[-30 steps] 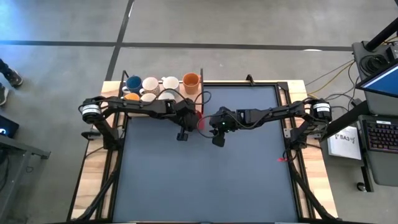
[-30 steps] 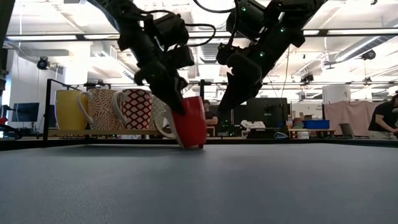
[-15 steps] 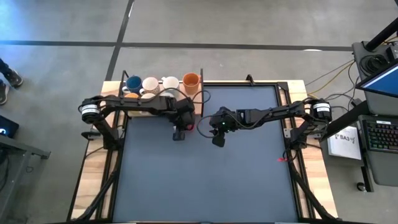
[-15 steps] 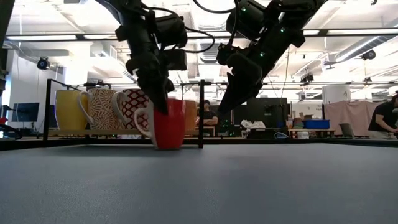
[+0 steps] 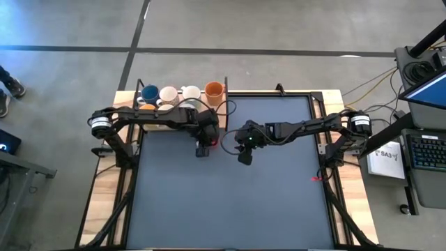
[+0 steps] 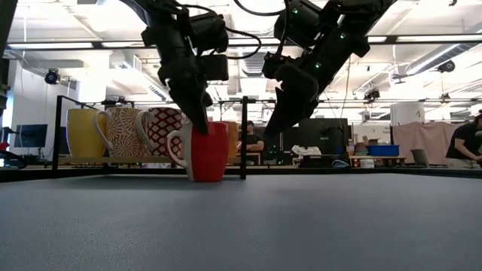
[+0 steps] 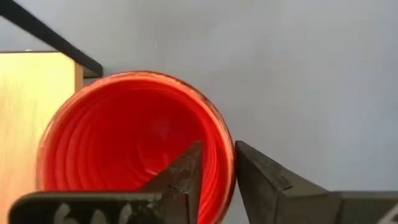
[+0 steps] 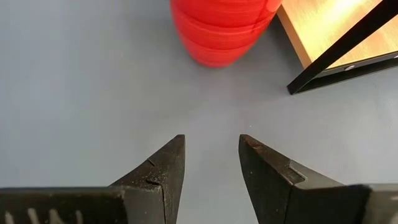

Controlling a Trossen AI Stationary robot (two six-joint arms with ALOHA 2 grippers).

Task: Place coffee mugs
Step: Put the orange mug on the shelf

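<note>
1 glossy red ceramic mug (image 6: 206, 152), rigid, breakable and slippery, stands upright on the grey surface (image 6: 301, 226). Its rim is straddled by the left end effector (image 7: 216, 177), slackly parted; rim is the sound hold. Right end effector (image 8: 210, 163) is spread, empty.

Glossy ridged red mug (image 7: 130, 143), matt mat (image 6: 301, 226)

From above, the left arm covers your red mug (image 6: 205, 153) almost entirely. In the left wrist view the mug's lower rim is cut off, and you cannot tell whether the fingers (image 7: 186, 177) touch its wall.
</note>
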